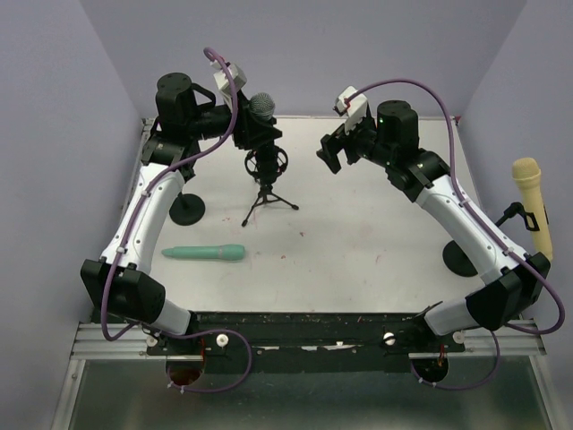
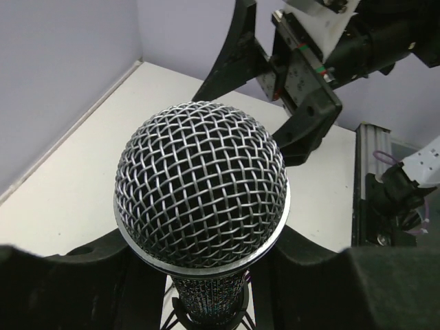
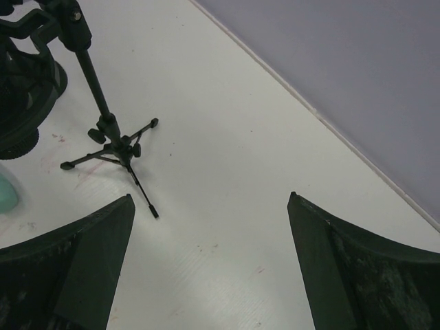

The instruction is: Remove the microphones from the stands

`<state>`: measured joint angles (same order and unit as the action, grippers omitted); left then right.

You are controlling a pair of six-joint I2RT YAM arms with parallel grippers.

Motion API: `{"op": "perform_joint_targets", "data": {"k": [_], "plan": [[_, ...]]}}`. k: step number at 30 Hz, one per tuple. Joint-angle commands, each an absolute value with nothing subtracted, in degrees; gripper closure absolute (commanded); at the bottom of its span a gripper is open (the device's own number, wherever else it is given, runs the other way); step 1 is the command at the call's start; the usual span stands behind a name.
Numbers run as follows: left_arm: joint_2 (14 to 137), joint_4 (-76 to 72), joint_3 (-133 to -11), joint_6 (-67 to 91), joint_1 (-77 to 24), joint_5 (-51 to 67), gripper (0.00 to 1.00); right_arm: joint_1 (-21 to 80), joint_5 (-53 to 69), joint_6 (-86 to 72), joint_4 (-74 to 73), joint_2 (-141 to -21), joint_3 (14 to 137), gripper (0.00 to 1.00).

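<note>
- The microphone (image 1: 261, 107) sits upright in the clip of the tripod stand (image 1: 267, 184), at the back left of the tabletop (image 1: 358, 242).
- The left claw (image 2: 210, 289) straddles the handle just under the mesh head, a sensible place to grip for lifting it out.
- Its fingers (image 2: 62, 289) flank the handle closely, but I cannot tell whether they are pressing on it.
- The right claw (image 1: 329, 154) hangs wide open and empty to the right of the stand, looking down at the tripod legs. From there it could probably steady the stand.
- My judgement: grasp stage, extraction not yet done.
- A tight clip may drag the light tripod up too.
</note>
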<state>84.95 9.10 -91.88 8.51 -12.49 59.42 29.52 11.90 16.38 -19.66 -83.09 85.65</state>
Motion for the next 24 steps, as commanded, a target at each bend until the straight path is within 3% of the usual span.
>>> {"op": "perform_joint_targets", "data": {"k": [1, 9, 16, 24], "plan": [[82.62, 4.92, -92.56, 10.46, -13.62, 64.96, 0.67, 29.09, 11.42, 16.87, -20.65, -82.53, 86.75, 0.0], [81.21, 10.81, -90.0, 3.78, -13.71, 59.07, 0.68, 29.0, 15.19, 14.95, -20.39, -82.88, 89.29, 0.0], [81.21, 10.55, -89.65, 3.78, -13.71, 57.75, 0.68, 28.92, 38.82, 12.05, -15.22, -80.33, 86.75, 0.0], [82.0, 10.46, -89.74, 4.48, -13.62, 56.6, 0.68, 28.92, 53.34, 0.19, -0.81, -86.91, 85.51, 0.0]]}}
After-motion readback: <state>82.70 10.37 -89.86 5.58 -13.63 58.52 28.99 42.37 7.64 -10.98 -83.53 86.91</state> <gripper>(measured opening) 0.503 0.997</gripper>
